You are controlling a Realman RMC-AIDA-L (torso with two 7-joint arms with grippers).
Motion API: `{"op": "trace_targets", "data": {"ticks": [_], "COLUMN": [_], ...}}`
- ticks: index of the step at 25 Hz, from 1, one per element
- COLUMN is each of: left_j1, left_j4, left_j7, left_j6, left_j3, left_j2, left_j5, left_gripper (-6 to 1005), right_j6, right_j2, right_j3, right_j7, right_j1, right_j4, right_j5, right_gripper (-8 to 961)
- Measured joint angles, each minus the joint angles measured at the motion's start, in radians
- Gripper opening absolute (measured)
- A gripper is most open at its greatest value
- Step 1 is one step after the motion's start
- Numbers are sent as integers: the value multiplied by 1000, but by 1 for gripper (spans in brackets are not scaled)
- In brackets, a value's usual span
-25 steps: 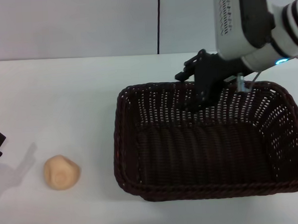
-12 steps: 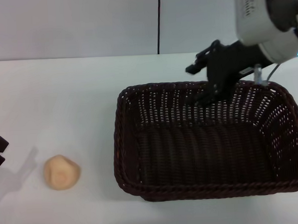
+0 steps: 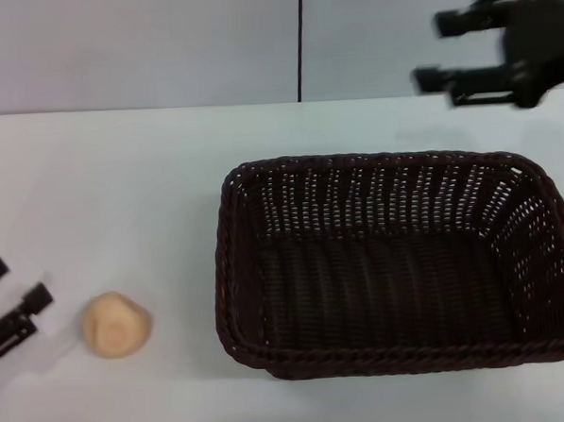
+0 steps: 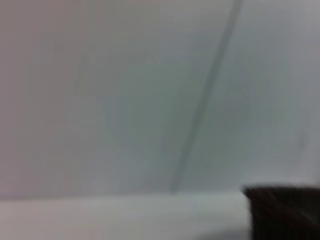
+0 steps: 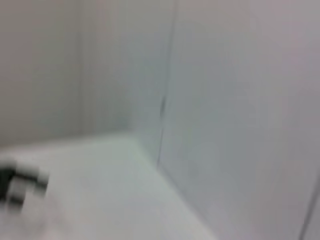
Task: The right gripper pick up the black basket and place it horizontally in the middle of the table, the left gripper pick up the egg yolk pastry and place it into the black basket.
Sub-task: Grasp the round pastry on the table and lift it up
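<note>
The black basket (image 3: pixel 376 195) stands lengthwise across the middle-right of the white table (image 3: pixel 120 182), empty. One dark corner of it shows in the left wrist view (image 4: pixel 285 210). My right gripper (image 3: pixel 441 49) is open and empty, raised above and behind the basket's far right corner, clear of it. The egg yolk pastry (image 3: pixel 117 324) lies on the table to the left of the basket. My left gripper (image 3: pixel 21 281) is open at the left edge, just left of the pastry and not touching it.
A grey wall with a dark vertical seam (image 3: pixel 300 40) stands behind the table. The basket's right end reaches the right edge of the head view. Bare tabletop lies between the pastry and the basket.
My right gripper has risen from over the basket's far rim, up and to the right. My left gripper has come in from the left edge towards the pastry. The basket stays put.
</note>
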Motion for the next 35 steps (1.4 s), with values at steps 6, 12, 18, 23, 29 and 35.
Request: {"op": "trace_targets", "data": {"ticks": [6,12,18,23,29,35], "left_j1": [-10,-17,-40,-62,-80,-77], "left_j4": [116,108,76,43,48,50], "left_j7": [-85,-67,-27,-17,-45,-25], "left_j6": [-16,-115,-215,-242,-242,-213], "left_j3": [200,285,330,362,394,354], "left_j2": [-3,-9,-13,-10,-8,-7], "left_j5": [0,0,0,21,61,31], "left_gripper": [781,758,736,718,696,630], "right_j6": [-1,-25,-46,-47,-46,-39], "right_j2": [-2,-8,-8,-8,-9,-10], "right_j3": [154,214,224,229,232,258], "right_j7": [-89,-241,-264,-266,-280,-362], "right_j1": [-145,-240,-248,-242,-234,-217], "right_j4": [135,333,417,446,500,650], "right_j5": [299,536,557,562,565,569], "right_gripper": [662,663,662,661,663,662]}}
